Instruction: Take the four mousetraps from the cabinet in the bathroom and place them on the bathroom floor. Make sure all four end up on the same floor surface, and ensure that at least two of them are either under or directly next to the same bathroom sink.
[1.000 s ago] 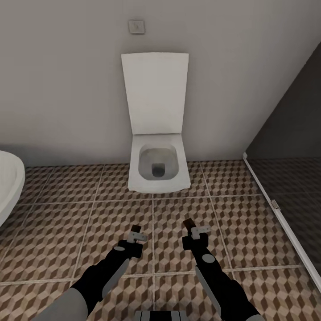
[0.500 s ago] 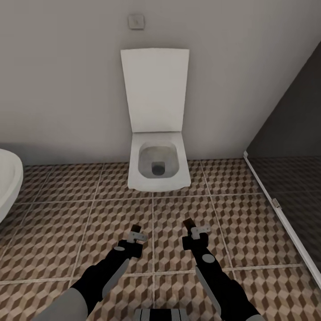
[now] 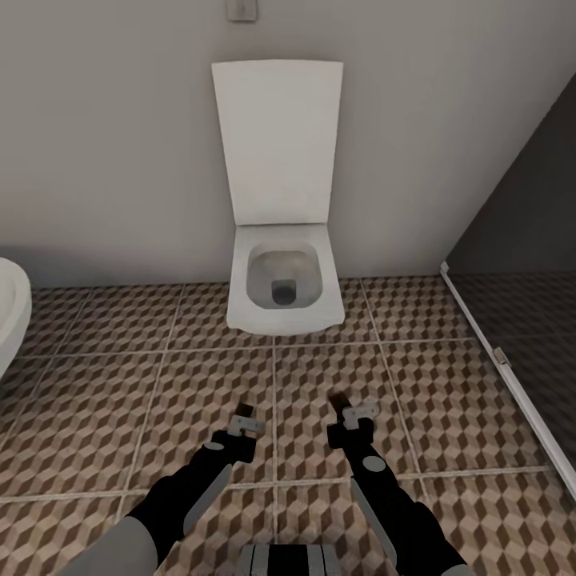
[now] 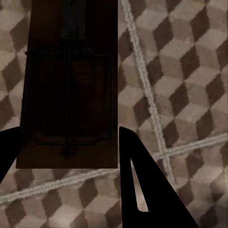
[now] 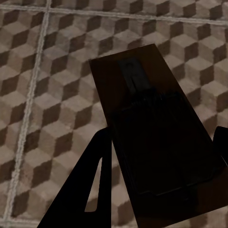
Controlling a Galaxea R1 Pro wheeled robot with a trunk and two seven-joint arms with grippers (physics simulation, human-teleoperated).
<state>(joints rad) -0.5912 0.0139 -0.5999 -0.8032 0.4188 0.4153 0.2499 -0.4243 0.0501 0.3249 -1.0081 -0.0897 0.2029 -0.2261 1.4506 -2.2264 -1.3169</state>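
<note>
I am carrying two mousetraps over the bathroom floor [image 3: 120, 384], one in each gripper. In the left wrist view my left gripper [image 4: 66, 156] is shut on a dark brown mousetrap [image 4: 69, 85] with a wire frame, a black finger [image 4: 142, 190] pressed to its side. The right gripper [image 5: 161, 161] is shut on another mousetrap [image 5: 147, 128], held at a tilt above the tiles. From the head view, the left gripper [image 3: 246, 422] and right gripper [image 3: 352, 412] hang low in front of me, a brown mousetrap tip [image 3: 338, 398] sticking out of the right one. The cabinet is out of view.
A white square toilet [image 3: 278, 280] with its lid up stands against the wall straight ahead. A white rounded sink edge [image 3: 10, 312] shows at the far left. A dark glass partition [image 3: 520, 264] with a white floor rail runs along the right.
The whole head view has shifted: the toilet looks closer and larger, and the wall plate has slid to the top edge. Both arms keep the same pose, still holding the mousetraps.
</note>
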